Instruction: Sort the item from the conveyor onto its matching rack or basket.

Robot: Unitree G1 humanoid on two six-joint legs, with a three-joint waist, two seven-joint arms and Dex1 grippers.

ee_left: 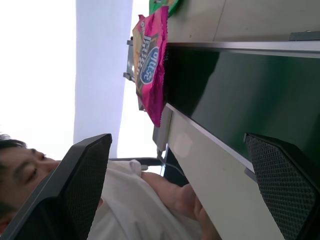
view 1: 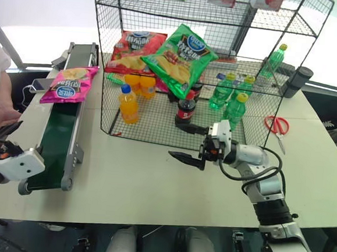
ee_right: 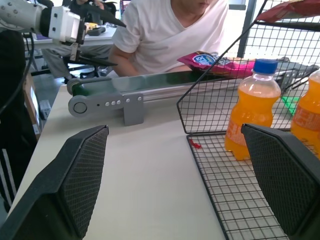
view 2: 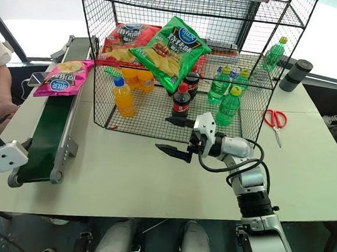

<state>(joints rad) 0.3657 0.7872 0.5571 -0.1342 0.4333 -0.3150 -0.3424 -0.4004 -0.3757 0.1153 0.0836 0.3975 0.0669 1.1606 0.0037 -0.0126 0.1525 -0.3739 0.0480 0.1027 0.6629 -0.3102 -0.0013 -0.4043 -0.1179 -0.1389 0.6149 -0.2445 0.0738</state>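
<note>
While both grippers gape empty, the magenta-pink crisp bag (view 1: 69,84) lies crosswise on the dark green conveyor belt (view 1: 56,137), upper left, nearer the left gripper (view 1: 2,129) than the right gripper (view 1: 189,143).

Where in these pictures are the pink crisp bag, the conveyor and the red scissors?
pink crisp bag (view 1: 69,84), left eye view, on its blue logo.
conveyor (view 1: 58,138), left eye view, on the bare green belt.
red scissors (view 1: 276,124), left eye view, on the handles.

magenta-pink crisp bag (view 1: 69,84) (round blue logo), dark green conveyor (view 1: 60,134), black rack (view 1: 156,128)
</note>
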